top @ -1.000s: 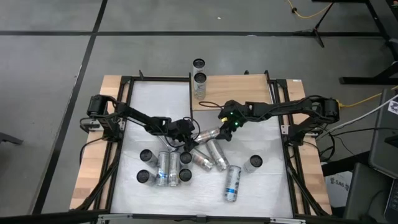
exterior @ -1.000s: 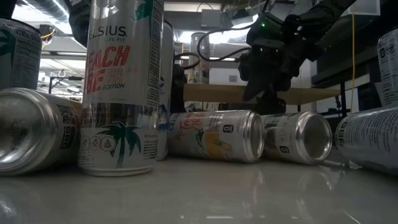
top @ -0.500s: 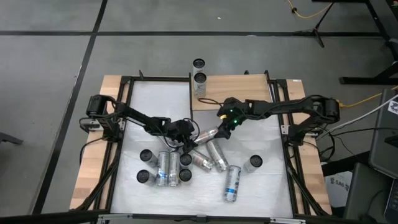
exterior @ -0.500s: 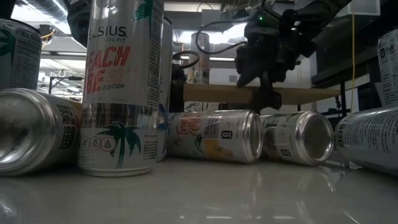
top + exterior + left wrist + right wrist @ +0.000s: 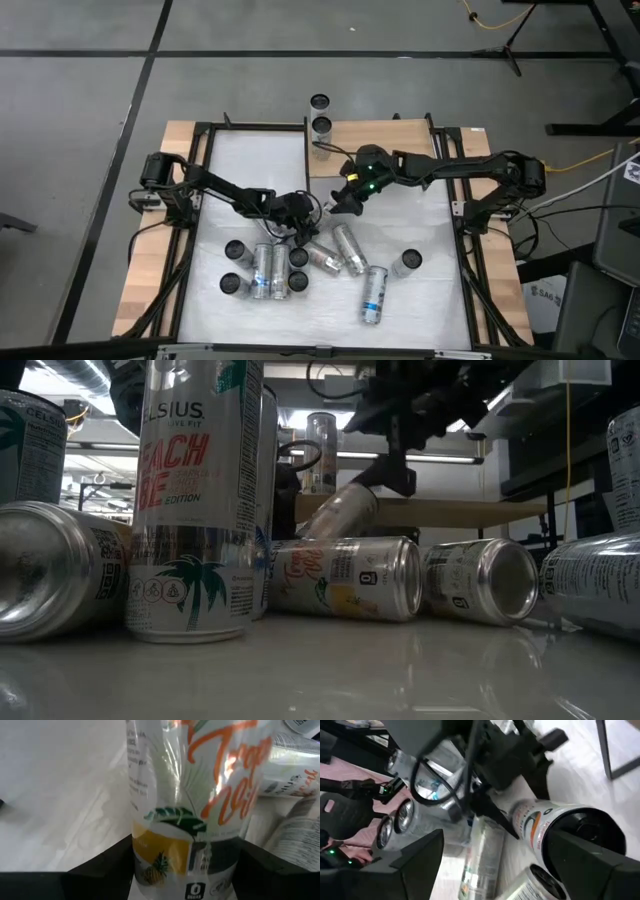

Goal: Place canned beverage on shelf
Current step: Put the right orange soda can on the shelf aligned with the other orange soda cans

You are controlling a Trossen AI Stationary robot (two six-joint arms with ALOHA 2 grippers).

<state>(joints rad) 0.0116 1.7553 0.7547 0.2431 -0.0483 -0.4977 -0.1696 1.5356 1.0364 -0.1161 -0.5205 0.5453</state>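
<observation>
Gripping a tilted Celsius can in the right pincer, just off the desk; left pincer clamping another can (pineapple label). Shelf beyond, holding two cans; several remaining.

tall celsius can upright near table front, tilted can held by gripper behind, four cans lying.

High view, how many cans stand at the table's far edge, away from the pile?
2. One can stands at the shelf's far left corner; a second can stands just beyond it. None seems hidden there.
</observation>
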